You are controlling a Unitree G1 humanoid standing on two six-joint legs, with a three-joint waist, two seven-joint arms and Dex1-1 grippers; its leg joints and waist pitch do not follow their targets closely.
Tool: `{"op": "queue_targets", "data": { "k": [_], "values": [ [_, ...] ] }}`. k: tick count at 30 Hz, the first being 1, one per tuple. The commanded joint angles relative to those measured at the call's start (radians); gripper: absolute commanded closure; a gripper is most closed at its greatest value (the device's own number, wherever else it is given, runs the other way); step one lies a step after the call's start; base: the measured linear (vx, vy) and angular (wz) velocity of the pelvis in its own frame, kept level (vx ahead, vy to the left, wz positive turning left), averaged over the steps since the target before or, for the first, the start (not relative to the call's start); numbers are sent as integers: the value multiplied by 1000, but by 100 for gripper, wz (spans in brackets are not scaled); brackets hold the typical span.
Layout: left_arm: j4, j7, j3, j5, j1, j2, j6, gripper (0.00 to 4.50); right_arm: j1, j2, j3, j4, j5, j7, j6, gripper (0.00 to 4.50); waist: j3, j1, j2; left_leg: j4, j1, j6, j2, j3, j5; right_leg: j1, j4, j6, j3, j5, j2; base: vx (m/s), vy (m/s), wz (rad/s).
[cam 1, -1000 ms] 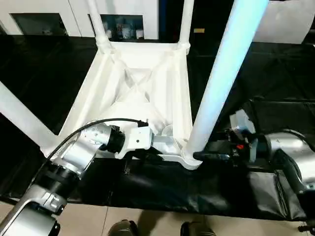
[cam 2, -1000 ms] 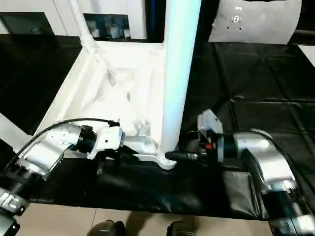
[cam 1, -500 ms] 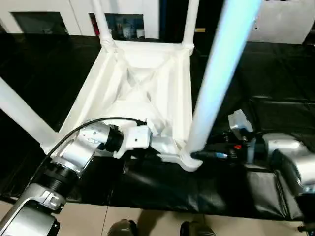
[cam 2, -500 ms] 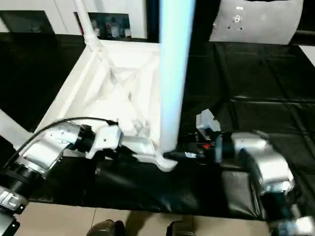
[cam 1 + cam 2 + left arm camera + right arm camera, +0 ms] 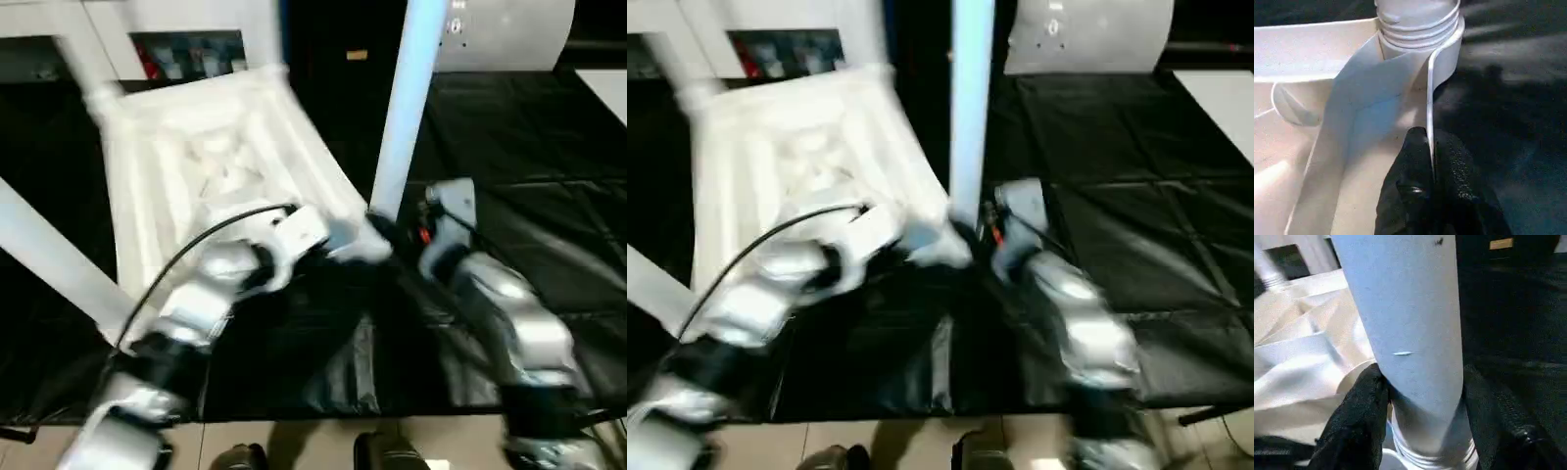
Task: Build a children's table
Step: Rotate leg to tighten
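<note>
The white plastic rectangular table top (image 5: 211, 166) lies upside down on the black sheet-covered surface (image 5: 509, 206) in front of me, its ribbed underside facing up, turned at an angle to my body. Round white legs stand up out of its corner sockets; the long tapered white leg (image 5: 402, 108) at the corner nearest my grippers rises straight past the upper edge of the head views, and another white leg (image 5: 49, 259) slants out across my left side.

My left gripper (image 5: 1432, 171) is clenched on the thin upright side wall of the table top, one black finger (image 5: 1413, 171) pressed to the inner face of the wall and the other to the outer face, just beside the round corner socket (image 5: 1447, 54). The ringed base of the near leg sits in that socket.

My right gripper (image 5: 1420, 401) is grasping the near leg low down, just above its ringed base. One black finger (image 5: 1359, 416) lies against one side of the round shaft and the second against the opposite side, so the leg fills the gap between them. In the head views this gripper (image 5: 387, 240) meets the foot of the leg from my right, while my left forearm (image 5: 211, 294) reaches to the same corner from the left.

Two dark shoe tips (image 5: 240, 457) show on the pale floor beyond the near edge of the surface.
</note>
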State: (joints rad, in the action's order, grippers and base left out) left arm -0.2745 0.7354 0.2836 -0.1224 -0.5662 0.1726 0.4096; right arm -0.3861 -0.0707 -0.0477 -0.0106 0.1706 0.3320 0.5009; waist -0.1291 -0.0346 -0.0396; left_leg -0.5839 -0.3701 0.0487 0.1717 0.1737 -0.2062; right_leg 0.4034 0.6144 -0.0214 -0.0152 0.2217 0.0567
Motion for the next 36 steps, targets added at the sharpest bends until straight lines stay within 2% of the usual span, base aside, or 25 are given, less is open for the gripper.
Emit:
{"op": "queue_targets", "data": {
  "k": [1, 2, 3, 4, 5, 6, 7, 10, 13, 14, 16, 18, 19, 20, 24, 26, 27, 28, 29, 30, 31, 32, 35, 36],
  "values": [
    [20, -21, 32, 16, -21, -39, -21, 450, 16, 49, 98, -11, 25, 39, 18, 182, 62, 6, 6, 57, 0, -94, 41, -16, 29, -63, -58, -276, 44, -155, 67, 0, 0, 0],
    [21, -19, 33, 14, -21, -37, -20, 450, 18, 49, 100, -9, 24, 39, 17, 182, 60, 8, 4, 57, -1, -112, 41, -17, 50, -64, -54, -280, 42, -210, 67, 0, 0, 0],
    [24, -10, 34, 12, -21, -31, -18, 450, 24, 47, 102, -2, 26, 43, 17, 170, 60, 8, 5, 57, 0, -119, 41, -17, 51, -65, -54, -282, 41, -224, 67, 0, 0, 0],
    [27, -1, 35, 11, -18, -23, -21, 450, 31, 44, 100, 6, 28, 49, 18, 159, 55, 10, 0, 59, 1, -125, 43, -17, 38, -63, -57, -284, 40, -220, 68, 0, 0, 0],
    [31, 9, 36, 9, -15, -14, -24, 450, 40, 40, 99, 15, 29, 57, 19, 150, 54, 11, 3, 60, 2, -124, 44, -16, 18, -64, -59, -285, 40, -195, 70, 0, 0, 0],
    [39, 23, 34, 5, -6, 6, -29, 450, 59, 21, 91, 32, 31, 72, 11, 150, 51, 14, -13, 62, 3, -117, 46, -18, 1, -62, -59, -286, 39, -162, 72, 0, 0, 0],
    [49, 37, 33, 4, 4, 27, -34, 450, 77, -2, 79, 46, 36, 88, 0, 142, 49, 14, -8, 64, 4, -115, 48, -17, -12, -61, -65, -283, 39, -143, 71, 0, 0, 0],
    [60, 64, 31, 13, 13, 56, -52, 450, 98, -45, 59, 61, 58, 131, -8, 115, 49, 18, -8, 62, 2, -114, 46, -17, -7, -68, -60, -284, 42, -163, 71, 0, 0, 0],
    [41, 124, 32, 23, 15, 104, -99, 450, 120, -126, 27, 77, 74, 223, -53, 99, 41, 15, -9, 61, -1, -123, 44, -17, -3, -67, -61, -284, 41, -162, 71, 0, 0, 0],
    [37, 158, 35, 32, 16, 121, -136, 450, 126, -156, 17, 78, 83, 259, -58, 81, 36, 16, -11, 62, -1, -125, 45, -17, -9, -65, -62, -283, 41, -149, 72, 0, 0, 0],
    [35, 183, 38, 38, 17, 134, -163, 450, 129, -175, 10, 81, 89, 281, -60, 71, 36, 16, -10, 62, -1, -128, 45, -17, -10, -66, -62, -283, 41, -143, 71, 0, 0, 0],
    [39, 241, 38, 60, 23, 170, -205, 450, 144, -239, 10, 104, 109, 358, -62, 59, 25, 17, -14, 62, -1, -140, 46, -18, 6, -63, -59, -290, 41, -160, 71, 0, 0, 0],
    [39, 251, 38, 62, 23, 182, -201, 450, 148, -259, 15, 112, 115, 381, -66, 39, 21, 18, -17, 62, -2, -145, 47, -18, 13, -62, -57, -289, 42, -172, 72, 0, 0, 0],
    [37, 263, 39, 63, 23, 195, -214, 450, 152, -279, 20, 122, 124, 409, -70, 39, 17, 20, -20, 62, 1, -153, 49, -17, 20, -57, -57, -288, 42, -180, 73, 0, 0, 0],
    [43, 386, 41, 113, 44, 255, -284, 450, 162, -348, 27, 143, 173, 533, -86, 7, 7, 25, -27, 62, 1, -166, 51, -19, 28, -58, -52, -298, 40, -188, 76, 0, 0, 0],
    [47, 403, 42, 121, 47, 262, -287, 450, 162, -355, 26, 142, 178, 546, -87, 7, 7, 25, -26, 59, 0, -178, 50, -18, 64, -58, -48, -303, 40, -225, 75, 0, 0, 0],
    [62, 449, 46, 141, 55, 283, -298, 450, 164, -382, 31, 145, 198, 606, -86, 7, 11, 26, -21, 56, 0, -191, 50, -17, 91, -58, -44, -305, 40, -256, 74, 0, 0, 0],
    [62, 451, 47, 142, 56, 284, -298, 450, 164, -384, 31, 145, 199, 609, -86, 7, 14, 28, -23, 53, -1, -200, 49, -18, 105, -60, -39, -307, 40, -280, 75, 0, 0, 0],
    [67, 497, 56, 156, 57, 307, -310, 450, 163, -428, 54, 151, 208, 685, -97, 7, 13, 30, -25, 50, -3, -218, 50, -18, 134, -57, -34, -305, 38, -321, 72, 0, 0, 0],
    [67, 497, 56, 156, 57, 307, -310, 450, 163, -428, 54, 151, 208, 685, -97, 7, 13, 30, -18, 50, -3, -226, 50, -17, 135, -58, -35, -303, 37, -327, 71, 0, 0, 0],
    [69, 511, 62, 156, 58, 315, -314, 450, 162, -441, 62, 153, 213, 713, -101, 7, 12, 32, -18, 50, -2, -232, 52, -16, 128, -55, -35, -301, 36, -311, 74, 0, 0, 0],
    [67, 527, 72, 154, 59, 325, -327, 450, 158, -454, 70, 152, 226, 745, -99, 7, 14, 33, -13, 50, -1, -234, 53, -15, 120, -55, -36, -301, 36, -299, 75, 0, 0, 0],
    [63, 545, 90, 145, 62, 338, -353, 450, 142, -472, 86, 134, 254, 812, -87, 7, 16, 37, -12, 50, -2, -244, 57, -17, 110, -53, -36, -307, 34, -231, 78, 0, 0, 0],
    [62, 548, 94, 143, 63, 339, -360, 450, 134, -477, 92, 122, 258, 829, -82, 33, 15, 38, -13, 50, 0, -244, 58, -16, 111, -50, -37, -308, 34, -218, 78, 0, 0, 0]
  ]
}}
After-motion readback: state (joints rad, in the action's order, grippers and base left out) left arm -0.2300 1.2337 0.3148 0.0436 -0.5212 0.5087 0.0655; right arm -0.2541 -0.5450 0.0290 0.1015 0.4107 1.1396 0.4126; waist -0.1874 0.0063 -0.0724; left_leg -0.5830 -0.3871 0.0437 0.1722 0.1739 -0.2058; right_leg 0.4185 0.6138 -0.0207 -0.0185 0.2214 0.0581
